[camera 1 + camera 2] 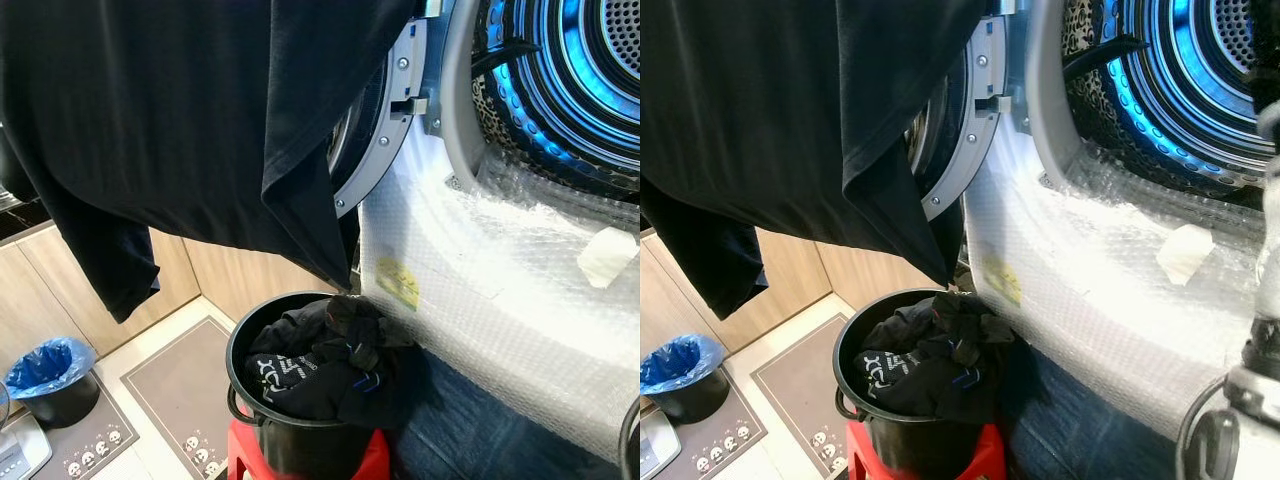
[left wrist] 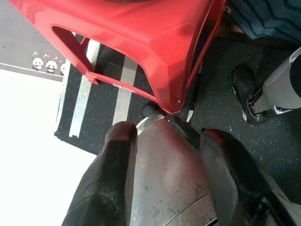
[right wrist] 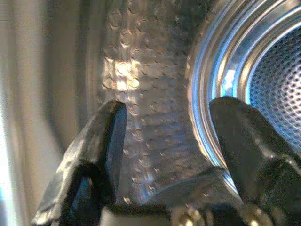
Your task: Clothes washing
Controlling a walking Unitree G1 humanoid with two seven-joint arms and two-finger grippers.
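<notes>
**Dark shirt hanging before the open washer, right claw empty at the drum mouth**

The right gripper [image 3: 167, 136] has its two black fingers spread, with nothing between them, pointing at the dimpled metal wall inside the blue-lit drum [image 1: 590, 70]. The left gripper [image 2: 164, 174] hangs low with fingers spread, above the red stool [image 2: 141, 42] and dark mat.

A large dark shirt [image 1: 170, 120] hangs across the upper left of the head views, in front of the washer's open door [image 1: 385, 130]. What holds it is cut off at the top edge. Below, a black bucket [image 1: 240, 395] on the stool holds more dark clothes [image 1: 320, 360], just beside the washer's bubble-wrapped front [image 1: 500, 290].

Loading seems under way. Next the shirt probably needs guiding through the drum opening, clear of the rim. Whether the drum already holds clothes is hard to make out.
</notes>
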